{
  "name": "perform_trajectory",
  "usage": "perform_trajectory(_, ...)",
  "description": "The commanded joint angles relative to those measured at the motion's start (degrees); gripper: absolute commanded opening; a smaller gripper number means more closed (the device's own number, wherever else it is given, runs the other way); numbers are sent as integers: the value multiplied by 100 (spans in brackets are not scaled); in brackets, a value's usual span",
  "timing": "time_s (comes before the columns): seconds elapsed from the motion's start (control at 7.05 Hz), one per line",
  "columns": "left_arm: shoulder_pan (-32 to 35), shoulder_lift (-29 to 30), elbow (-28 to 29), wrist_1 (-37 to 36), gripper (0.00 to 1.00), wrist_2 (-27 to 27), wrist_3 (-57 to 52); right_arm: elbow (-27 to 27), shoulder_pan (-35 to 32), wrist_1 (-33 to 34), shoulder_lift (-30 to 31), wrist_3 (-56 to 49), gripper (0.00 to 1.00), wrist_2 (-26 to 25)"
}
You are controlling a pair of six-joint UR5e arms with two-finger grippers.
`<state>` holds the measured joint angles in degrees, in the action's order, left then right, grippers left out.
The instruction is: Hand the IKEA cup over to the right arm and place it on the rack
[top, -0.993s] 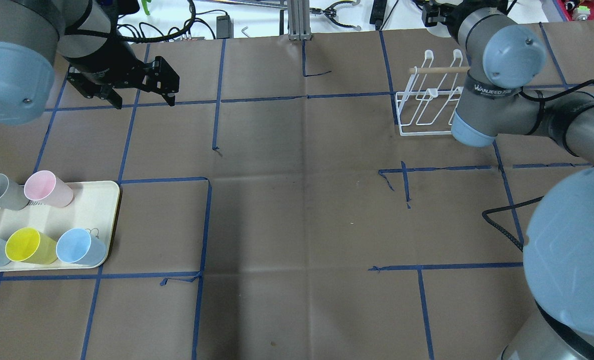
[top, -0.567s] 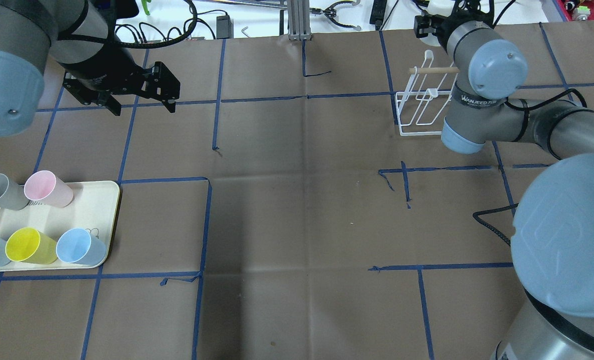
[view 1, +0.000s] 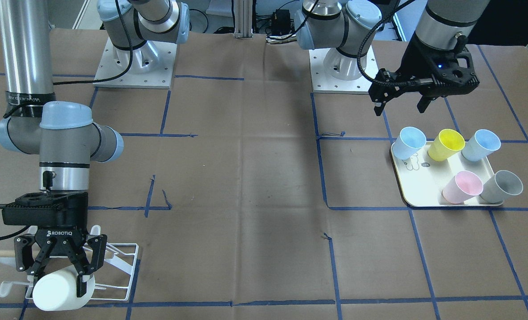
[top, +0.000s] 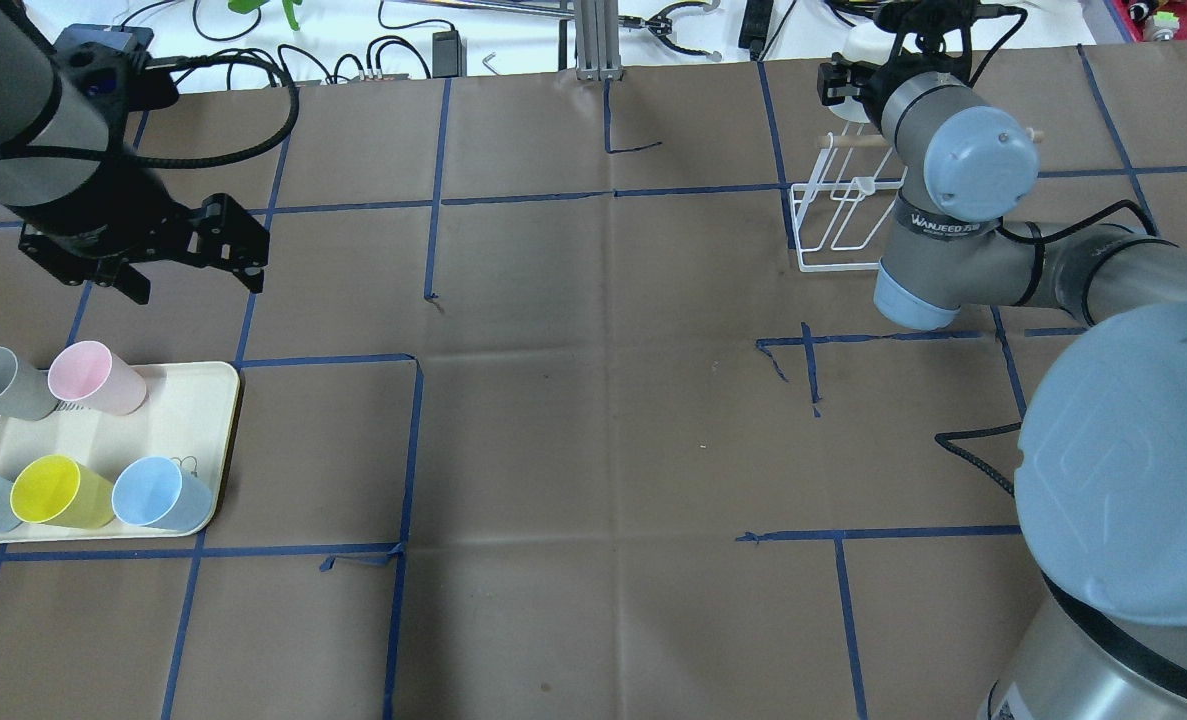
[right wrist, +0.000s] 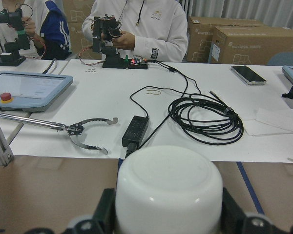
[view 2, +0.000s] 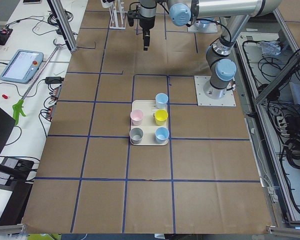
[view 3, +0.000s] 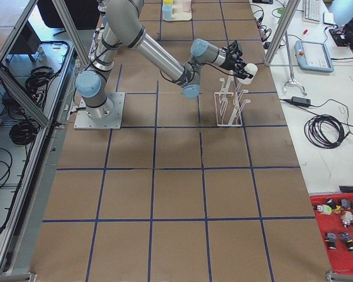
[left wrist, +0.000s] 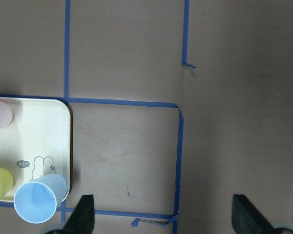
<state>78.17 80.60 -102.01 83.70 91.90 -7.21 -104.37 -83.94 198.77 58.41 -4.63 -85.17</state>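
By rack [view 1: 117, 266] — white cup [view 1: 54, 295] pinched mid-body by right gripper [view 1: 57, 280]: light, hard, prob slippy. Left gripper [view 1: 399, 109] open, empty.

Bright even light, soft shadows, sharp

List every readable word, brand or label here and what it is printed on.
"ROBOTIQ": body of the right claw, which holds the white cup.
"WANJEED": black band round the right arm.
Print on the cardboard boxes: too blurred to read.
Small mark on the cream tray: too small to read.
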Motion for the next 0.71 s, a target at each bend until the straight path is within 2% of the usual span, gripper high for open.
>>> perform_trajectory(0.0, -914, -570, -799, -2, 99, -5, -1102, -57, 0, -23, -48, 15, 86, 9)
perform_trajectory(0.14, -1283, -737, -1159, -72, 99, -14, -1585, -48, 0, -84, -49, 6, 100, 9)
perform_trajectory(0.43, -2030, -853, -1435, -99, 98, -75, -2464, -5, 0, -102, 21, -46, 100, 18)
perform_trajectory(0.57, -2155, -732, -1488, -308, 97, -84, -2765, 4, 9, -284, 65, -20, 100, 27)
